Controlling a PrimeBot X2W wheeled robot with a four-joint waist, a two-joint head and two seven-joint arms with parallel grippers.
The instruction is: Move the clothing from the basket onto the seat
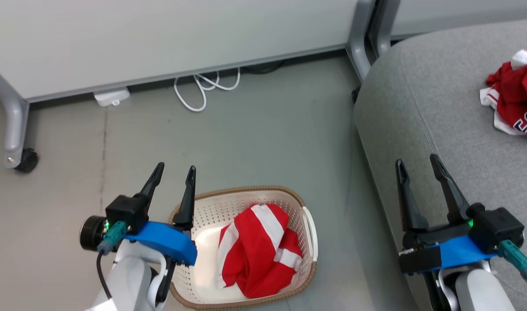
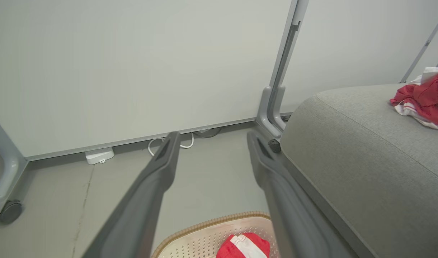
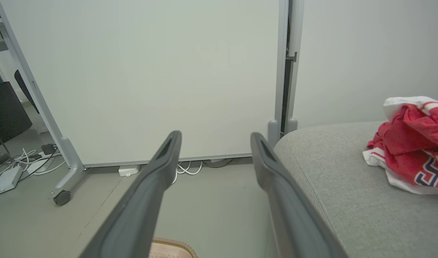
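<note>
The left claw (image 1: 175, 166), fingers apart and empty, is at the rim of the basket (image 1: 246, 189); a striped garment (image 1: 257, 250) lies inside. The right claw (image 1: 416, 159), likewise spread, is over the edge of the seat (image 1: 436, 108), with a second garment (image 1: 511, 101) farther back on it

- pale partition panel (image 1: 159, 39) at 11 o'clock in the head view; its grey leg ends in a black caster (image 1: 26, 160) at 9 o'clock.
- white cable (image 1: 203, 88) looped on the grey floor (image 1: 263, 142), 11 o'clock.
- small white box (image 1: 112, 96) at 10 o'clock, with a thin floor crack (image 1: 103, 147) below it.
</note>
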